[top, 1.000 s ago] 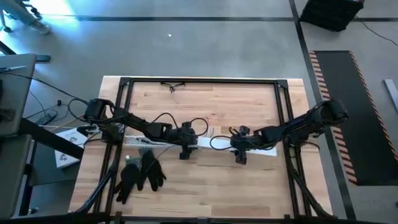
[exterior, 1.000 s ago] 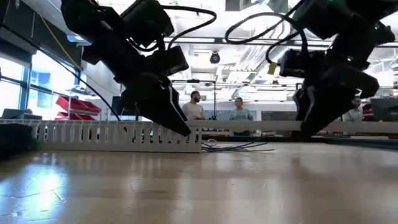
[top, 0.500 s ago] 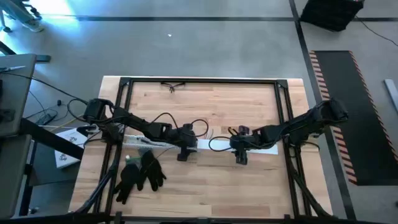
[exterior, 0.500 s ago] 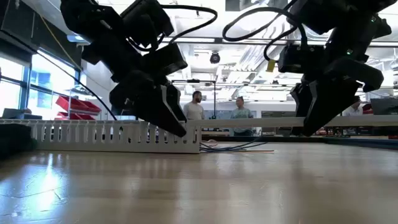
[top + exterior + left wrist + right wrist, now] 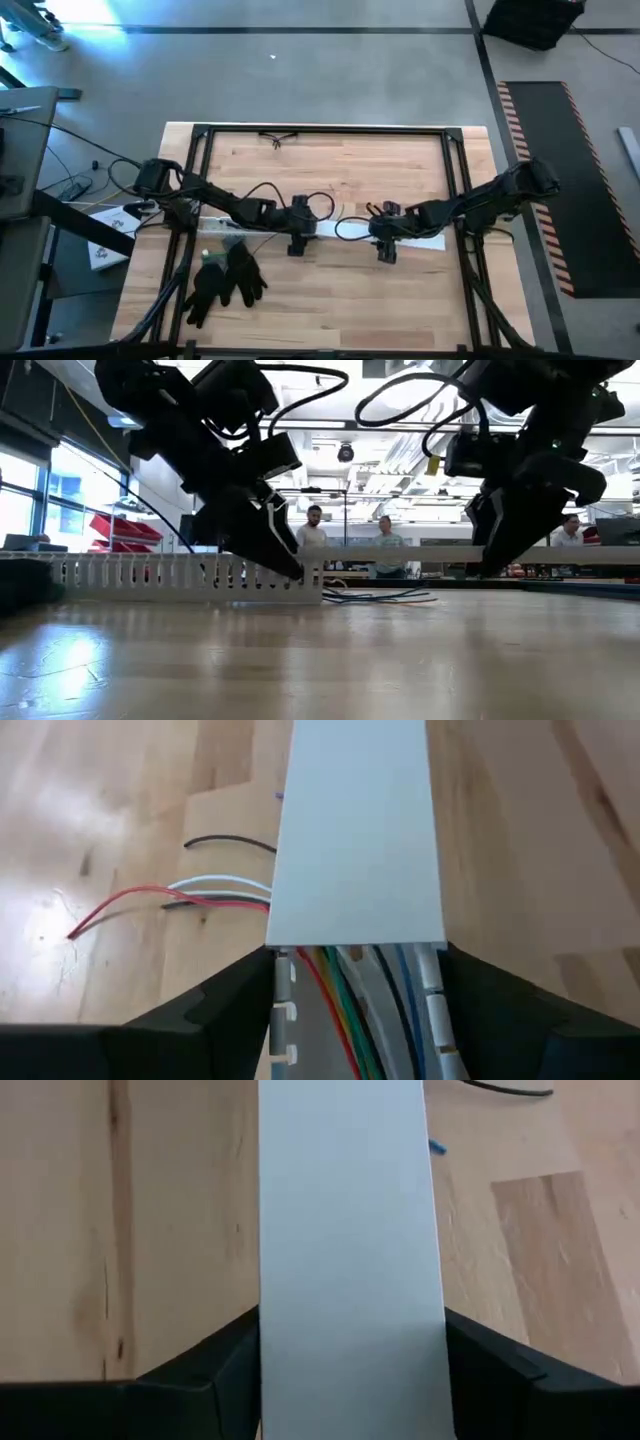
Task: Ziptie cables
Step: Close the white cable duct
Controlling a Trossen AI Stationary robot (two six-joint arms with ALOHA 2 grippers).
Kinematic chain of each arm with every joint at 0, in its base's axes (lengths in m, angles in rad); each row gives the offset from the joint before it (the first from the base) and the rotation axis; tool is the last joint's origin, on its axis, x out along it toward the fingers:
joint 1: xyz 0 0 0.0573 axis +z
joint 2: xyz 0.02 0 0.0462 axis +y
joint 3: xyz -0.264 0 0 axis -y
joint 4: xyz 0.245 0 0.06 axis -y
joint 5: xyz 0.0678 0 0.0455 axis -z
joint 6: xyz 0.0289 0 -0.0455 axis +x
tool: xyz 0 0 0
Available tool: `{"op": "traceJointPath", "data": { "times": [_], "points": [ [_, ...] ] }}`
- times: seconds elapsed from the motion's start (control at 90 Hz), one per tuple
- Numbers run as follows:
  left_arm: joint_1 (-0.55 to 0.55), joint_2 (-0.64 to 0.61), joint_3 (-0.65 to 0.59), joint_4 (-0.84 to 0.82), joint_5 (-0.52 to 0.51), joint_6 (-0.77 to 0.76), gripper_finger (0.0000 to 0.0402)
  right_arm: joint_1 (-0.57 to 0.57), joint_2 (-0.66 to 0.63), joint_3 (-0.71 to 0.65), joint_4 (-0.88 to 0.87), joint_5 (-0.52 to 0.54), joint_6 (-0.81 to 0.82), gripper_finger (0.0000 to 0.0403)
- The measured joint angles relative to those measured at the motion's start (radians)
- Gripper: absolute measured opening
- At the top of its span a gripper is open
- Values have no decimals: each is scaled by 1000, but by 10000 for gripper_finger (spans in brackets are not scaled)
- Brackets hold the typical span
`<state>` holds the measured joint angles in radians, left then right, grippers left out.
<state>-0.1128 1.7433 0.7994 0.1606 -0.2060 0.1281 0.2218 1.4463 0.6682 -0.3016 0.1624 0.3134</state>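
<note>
2 grippers at frame centre: left gripper [image 5: 355, 1010] clamps the slotted channel and right gripper [image 5: 350, 1380] clamps the flat white cover strip [image 5: 355, 830]; cables [image 5: 350, 995] beneath it

I count two arms with two grippers, left [image 5: 299, 243] and right [image 5: 387, 250], one slotted channel [image 5: 190, 578], one flat white cover strip [image 5: 355, 830], one pair of black gloves [image 5: 225, 280], and three people [image 5: 314, 532] behind the table [image 5: 340, 300]
</note>
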Motion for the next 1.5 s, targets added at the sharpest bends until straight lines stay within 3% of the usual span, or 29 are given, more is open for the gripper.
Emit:
{"op": "traceJointPath", "data": {
  "times": [0.233,0.511,0.756,1.056,1.311,1.5],
  "points": [
    [0,-1,0,-6,93,-11,248,1,0,0,-3,-22,-7,222],
    [1,-6,0,-14,117,-26,280,1,19,0,-1,-24,-11,222],
    [22,-15,59,-167,229,-65,292,1,45,0,0,-50,-23,222],
    [22,-15,175,-365,172,-54,292,1,45,-1,14,-52,-31,222],
    [22,-15,192,-513,159,-39,292,1,45,-1,22,-58,-51,222],
    [20,-15,160,-488,160,-46,285,2,45,-1,36,-58,-62,222]
  ]
}}
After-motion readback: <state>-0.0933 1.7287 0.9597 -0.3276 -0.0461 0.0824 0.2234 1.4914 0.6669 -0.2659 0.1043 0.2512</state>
